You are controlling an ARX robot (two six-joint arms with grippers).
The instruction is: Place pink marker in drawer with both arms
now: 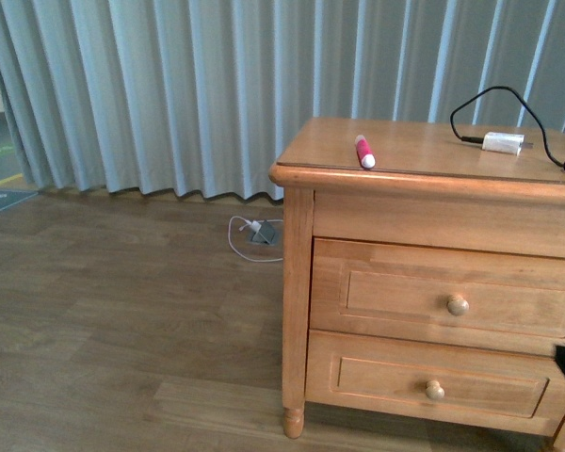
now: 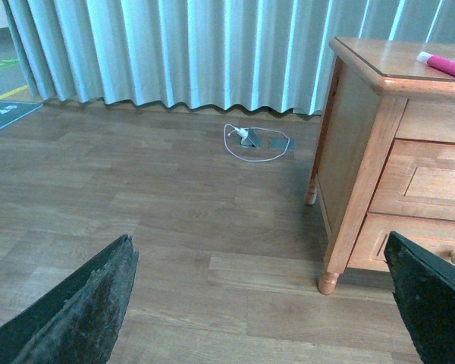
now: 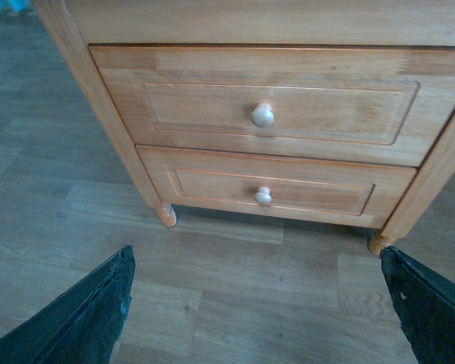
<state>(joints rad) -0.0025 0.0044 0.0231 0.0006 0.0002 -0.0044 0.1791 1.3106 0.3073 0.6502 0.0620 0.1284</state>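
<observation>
The pink marker point(image 1: 364, 152) lies on top of the wooden cabinet point(image 1: 395, 151), near its front left corner; the left wrist view catches it too, pink marker point(image 2: 444, 65). The top drawer point(image 1: 447, 292) is shut, its round pale knob point(image 1: 458, 304) facing me; in the right wrist view the drawer point(image 3: 265, 102) fills the upper part. My left gripper point(image 2: 265, 303) hangs open over the floor, left of the cabinet. Low in front of the drawers, my right gripper point(image 3: 258, 303) is open as well. Neither holds anything.
A white charger block point(image 1: 503, 143) with a black cable point(image 1: 508, 99) sits on the cabinet top at the right. A second drawer point(image 1: 433, 381) lies below the top one. A white cable and floor socket point(image 1: 256, 232) lie by the grey curtain point(image 1: 217, 85).
</observation>
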